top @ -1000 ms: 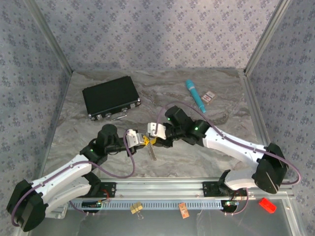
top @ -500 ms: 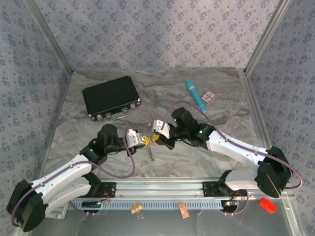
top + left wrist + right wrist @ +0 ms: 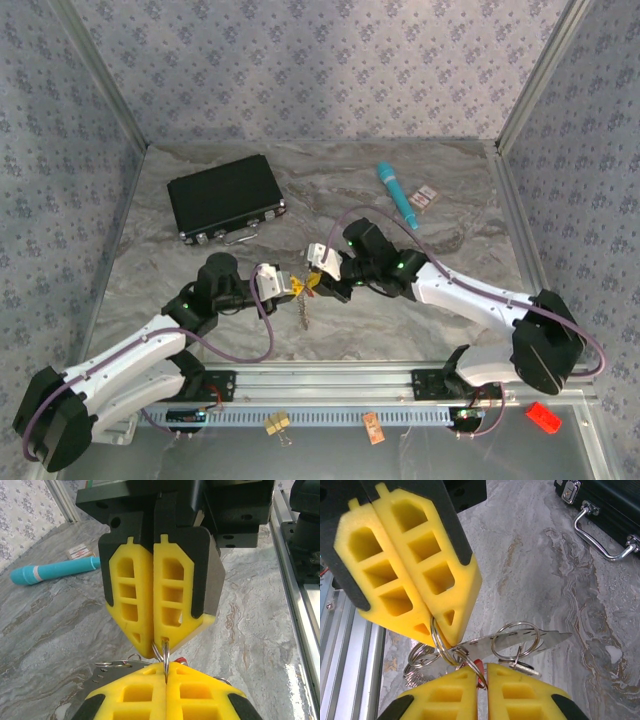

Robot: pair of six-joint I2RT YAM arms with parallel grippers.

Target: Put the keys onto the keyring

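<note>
My left gripper [image 3: 294, 287] and right gripper [image 3: 318, 281] meet tip to tip above the table's middle. In the left wrist view my left gripper [image 3: 166, 671] is shut on the keyring [image 3: 165, 658], a silver split ring held edge-on. The right gripper [image 3: 157, 651] pinches the same cluster from the right. In the right wrist view my right gripper [image 3: 483, 674] is nearly closed on a small split ring [image 3: 472, 664], which is linked to the keyring [image 3: 436, 639] in the left gripper [image 3: 439, 639]. The keys [image 3: 530, 639], a flat slotted silver blade and more rings, hang below [image 3: 304, 312].
A black case [image 3: 226, 197] lies at the back left, its handle [image 3: 600, 540] facing the grippers. A teal pen-like stick [image 3: 397, 194] and small cards [image 3: 427, 196] lie at the back right. An aluminium rail [image 3: 330, 378] runs along the near edge.
The right gripper drew a little to the right, then came back left against the left gripper's tips. The hanging keys swung slightly. The left arm stayed still.
</note>
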